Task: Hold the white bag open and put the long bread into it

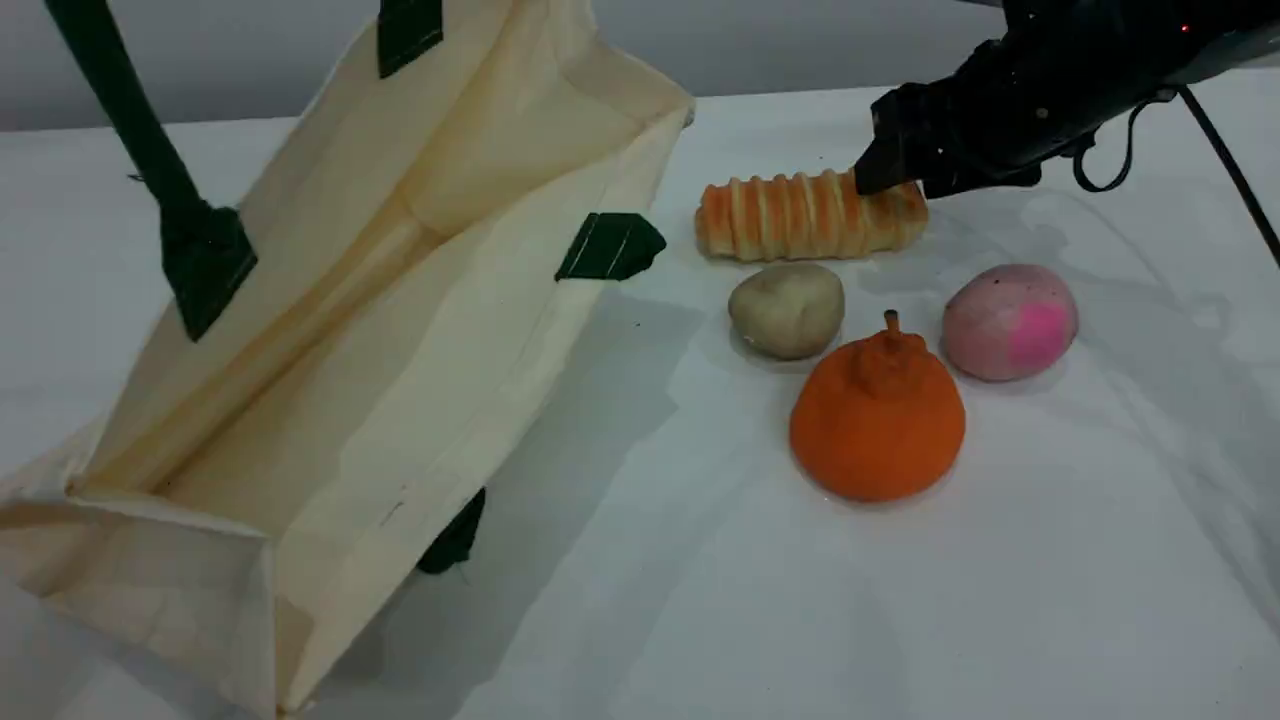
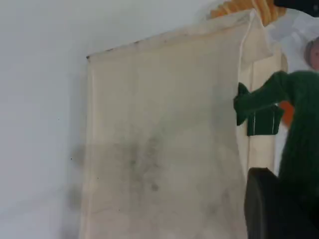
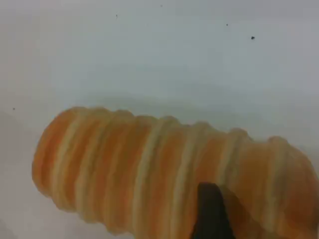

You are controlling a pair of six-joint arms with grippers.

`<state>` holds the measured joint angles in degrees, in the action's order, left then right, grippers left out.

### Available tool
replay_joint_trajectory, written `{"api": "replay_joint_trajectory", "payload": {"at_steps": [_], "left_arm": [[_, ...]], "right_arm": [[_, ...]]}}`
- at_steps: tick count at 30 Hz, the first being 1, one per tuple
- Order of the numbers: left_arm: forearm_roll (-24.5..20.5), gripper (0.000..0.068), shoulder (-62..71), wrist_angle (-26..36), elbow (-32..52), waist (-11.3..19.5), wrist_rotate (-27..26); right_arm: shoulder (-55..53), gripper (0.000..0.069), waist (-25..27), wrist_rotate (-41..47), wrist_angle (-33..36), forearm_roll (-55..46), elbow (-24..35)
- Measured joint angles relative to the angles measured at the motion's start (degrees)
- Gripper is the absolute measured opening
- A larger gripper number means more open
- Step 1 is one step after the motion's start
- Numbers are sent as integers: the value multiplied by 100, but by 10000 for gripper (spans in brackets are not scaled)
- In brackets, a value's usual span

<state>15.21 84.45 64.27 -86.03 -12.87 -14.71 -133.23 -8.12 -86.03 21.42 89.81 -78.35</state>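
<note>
The white bag point(image 1: 400, 330) stands tilted at the left with its mouth wide open toward me. One dark green handle point(image 1: 130, 110) is pulled taut up and out of the scene view. In the left wrist view my left gripper point(image 2: 284, 204) is shut on that handle point(image 2: 299, 124) above the bag's side point(image 2: 159, 139). The long bread point(image 1: 790, 215) lies flat on the table to the right of the bag. My right gripper point(image 1: 880, 175) is down over the bread's right part, jaws open. One fingertip point(image 3: 212, 209) shows in front of the ridged loaf point(image 3: 139, 164).
A beige potato-like lump point(image 1: 787, 309) sits just in front of the bread. An orange pear-shaped fruit point(image 1: 878, 420) and a pink round item point(image 1: 1010, 321) lie nearer the front. The right arm's cable point(image 1: 1230, 170) hangs at the far right.
</note>
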Motion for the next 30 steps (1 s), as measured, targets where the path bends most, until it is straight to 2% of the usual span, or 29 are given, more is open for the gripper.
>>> {"api": "replay_joint_trajectory", "payload": {"at_steps": [13,16,21,22,27,30], "left_arm": [[0,77,0,163,0,0,0],[0,77,0,163,0,0,0],[0,77,0,168,0,0,0],[0,77,0,168,0,0,9],[-5,77,0,140,0,0,13],[-28,77,0,114,0,0,13]], "right_arm": [[-582,414,11,-12,164,84,-226],[-589,354,5,-23,160,84,-226],[-612,127,5,-174,316,45,-221],[-612,106,5,-191,337,38,-221],[-433,104,15,-84,391,-220,-193],[-81,95,1,157,170,-640,-181]]}}
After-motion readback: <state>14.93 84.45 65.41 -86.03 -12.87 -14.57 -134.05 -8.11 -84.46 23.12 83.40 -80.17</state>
